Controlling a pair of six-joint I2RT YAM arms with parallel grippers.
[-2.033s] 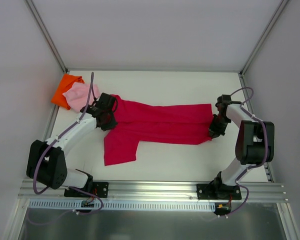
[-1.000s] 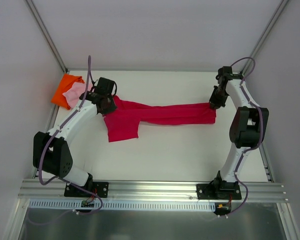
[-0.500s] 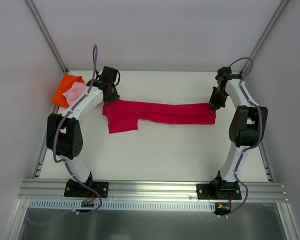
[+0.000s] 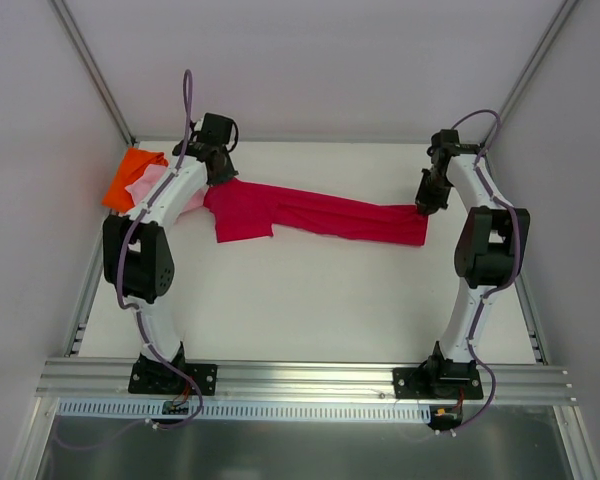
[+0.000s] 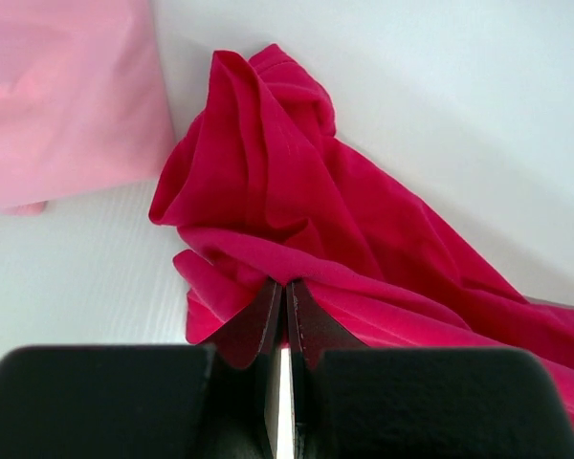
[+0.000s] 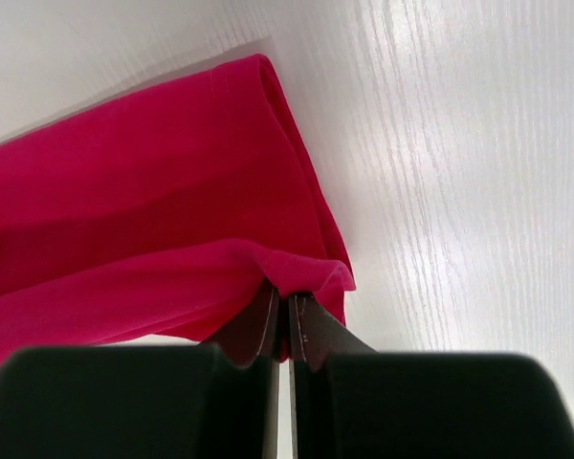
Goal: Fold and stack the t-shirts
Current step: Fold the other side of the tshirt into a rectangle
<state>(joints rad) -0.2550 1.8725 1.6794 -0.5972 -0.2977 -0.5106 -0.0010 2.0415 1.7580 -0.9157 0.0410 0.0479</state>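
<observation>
Both arms have swung toward the far edge of the table (image 4: 310,310) since two seconds earlier, drawing the crimson t-shirt (image 4: 320,215) from a broad spread into a narrow band stretched between them. Left gripper (image 5: 285,287): jaws pinched tight on a gathered fold of crimson cloth, with bunched fabric piled just beyond the tips. The light pink t-shirt (image 5: 67,96) lies beyond and to its left, partly over the orange t-shirt (image 4: 132,172). Right gripper (image 6: 285,295): jaws likewise clamped on a doubled corner of the same shirt, whose cloth runs off to its left. The fabric is thin, matte and limp, creasing into soft ridges; the tabletop is smooth and pale with a faint grain. For a clean fold, probably keep the tension even, lower both ends together, and release only once the band lies flat, apart from the pink bundle.
</observation>
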